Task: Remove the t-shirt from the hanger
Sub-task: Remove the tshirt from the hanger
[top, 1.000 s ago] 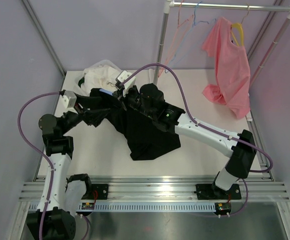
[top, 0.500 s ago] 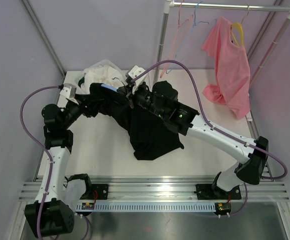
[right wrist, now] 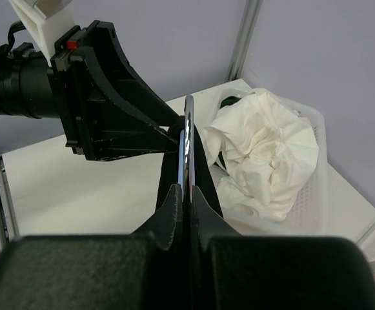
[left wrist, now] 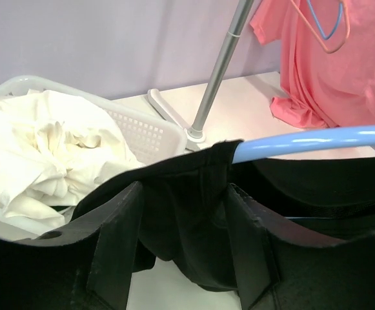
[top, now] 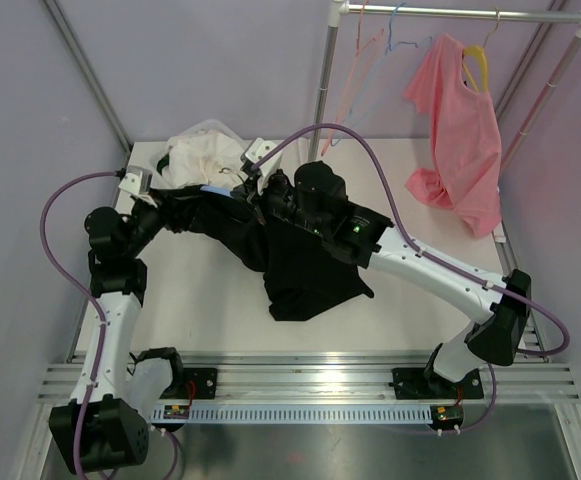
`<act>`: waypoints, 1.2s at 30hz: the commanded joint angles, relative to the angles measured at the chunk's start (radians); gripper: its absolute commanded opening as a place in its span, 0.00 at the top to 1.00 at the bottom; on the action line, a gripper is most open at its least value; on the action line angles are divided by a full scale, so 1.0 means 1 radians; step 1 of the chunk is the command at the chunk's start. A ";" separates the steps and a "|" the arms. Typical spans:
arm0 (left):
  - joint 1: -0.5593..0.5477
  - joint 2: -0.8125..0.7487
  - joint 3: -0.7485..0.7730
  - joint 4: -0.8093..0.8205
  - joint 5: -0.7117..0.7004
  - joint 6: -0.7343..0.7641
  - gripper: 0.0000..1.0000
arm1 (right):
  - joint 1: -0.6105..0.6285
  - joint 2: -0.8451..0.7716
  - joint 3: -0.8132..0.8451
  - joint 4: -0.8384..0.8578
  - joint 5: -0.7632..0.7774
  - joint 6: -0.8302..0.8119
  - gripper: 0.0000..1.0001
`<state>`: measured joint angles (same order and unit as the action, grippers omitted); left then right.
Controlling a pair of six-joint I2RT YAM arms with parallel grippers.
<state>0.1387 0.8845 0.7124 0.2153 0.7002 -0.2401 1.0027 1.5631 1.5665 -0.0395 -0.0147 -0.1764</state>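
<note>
Black cotton t-shirt (top: 305, 270) hangs mid-frame above the white table (top: 200, 300), still threaded on the light-blue plastic hanger (left wrist: 316, 139). Right fingers (right wrist: 168, 210) pinch the hanger tight; left fingers (left wrist: 116, 245) stand apart, straddling a shoulder fold. Removal looks barely begun.

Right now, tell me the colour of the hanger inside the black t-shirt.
Light blue; the hanger shows best in the left wrist view.

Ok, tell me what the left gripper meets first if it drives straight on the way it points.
The black t-shirt: the left gripper has its open jaws on either side of a fold of it, draped over the blue hanger. Beyond lie the white basket and rack pole, though depth there is unclear.
</note>
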 commanded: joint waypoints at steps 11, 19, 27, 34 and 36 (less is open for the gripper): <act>0.006 0.013 0.048 0.027 -0.014 0.005 1.00 | 0.008 0.003 0.093 -0.040 0.010 -0.044 1.00; 0.006 0.099 0.116 -0.054 -0.097 0.012 1.00 | 0.010 -0.007 0.130 -0.255 -0.019 -0.192 1.00; 0.006 0.208 0.194 -0.152 -0.122 0.031 1.00 | 0.008 -0.155 -0.028 -0.168 -0.063 -0.213 1.00; 0.001 0.263 0.232 -0.197 -0.154 0.050 1.00 | 0.010 -0.273 -0.123 -0.064 -0.105 -0.207 1.00; -0.005 0.261 0.231 -0.195 -0.142 0.051 1.00 | 0.008 -0.288 -0.150 -0.031 -0.084 -0.201 1.00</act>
<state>0.1272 1.1370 0.8963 0.0055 0.6140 -0.2237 1.0027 1.3468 1.4334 -0.1967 -0.0917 -0.3717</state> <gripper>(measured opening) 0.012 0.033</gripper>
